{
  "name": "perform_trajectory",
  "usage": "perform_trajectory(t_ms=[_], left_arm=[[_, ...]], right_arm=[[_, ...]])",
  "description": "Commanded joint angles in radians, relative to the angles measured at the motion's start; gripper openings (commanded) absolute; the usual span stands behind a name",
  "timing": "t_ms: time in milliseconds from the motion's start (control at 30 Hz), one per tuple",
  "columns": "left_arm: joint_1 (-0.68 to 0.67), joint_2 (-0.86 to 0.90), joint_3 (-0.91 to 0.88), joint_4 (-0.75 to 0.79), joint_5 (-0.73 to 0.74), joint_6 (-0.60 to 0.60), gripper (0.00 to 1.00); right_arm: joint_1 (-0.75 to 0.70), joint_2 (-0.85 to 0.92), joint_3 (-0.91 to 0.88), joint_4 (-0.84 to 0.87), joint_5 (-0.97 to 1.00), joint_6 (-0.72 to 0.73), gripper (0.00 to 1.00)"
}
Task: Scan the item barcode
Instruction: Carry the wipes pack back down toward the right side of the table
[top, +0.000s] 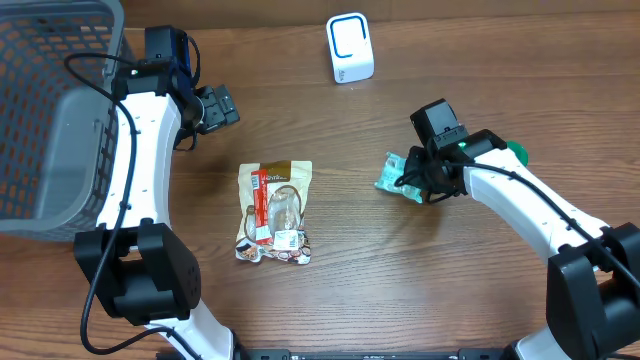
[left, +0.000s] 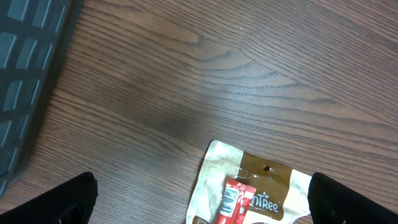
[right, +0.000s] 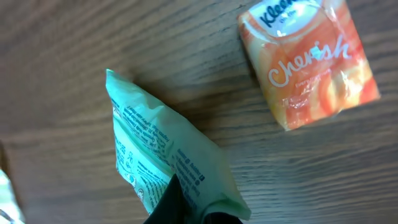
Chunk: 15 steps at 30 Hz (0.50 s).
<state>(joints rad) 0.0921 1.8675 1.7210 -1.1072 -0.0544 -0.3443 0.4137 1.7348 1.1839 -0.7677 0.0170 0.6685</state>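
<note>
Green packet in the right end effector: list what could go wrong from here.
1. The right end effector pinches the green packet only by one edge, so it could slip or swing on the way to the white scanner.
2. The packet looks creased and no barcode shows, so the scan may fail.

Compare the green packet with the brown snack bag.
The green packet is pinched in the right tool; the brown snack bag lies free on the table. The packet is pale green; the bag is brown and white with a red label. The bag looks larger than the packet. Both are soft printed packs.
</note>
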Motion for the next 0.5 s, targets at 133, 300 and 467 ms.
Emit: perform_trajectory(t_ms=[133,300,467], left_arm=[[-0.001,0.009,0.002,0.001,-0.008,0.008,1.00],[-0.001,0.009,0.002,0.001,-0.008,0.008,1.00],[-0.001,0.009,0.002,0.001,-0.008,0.008,1.00]], right_arm=[[0.001,-0.001,-0.005,0.001,0.003,0.278,0.11],[0.006,-0.001,-0.005,-0.042,0.003,0.277,0.76],[0.006,-0.001,-0.004,-0.070,0.003,0.156,0.70]])
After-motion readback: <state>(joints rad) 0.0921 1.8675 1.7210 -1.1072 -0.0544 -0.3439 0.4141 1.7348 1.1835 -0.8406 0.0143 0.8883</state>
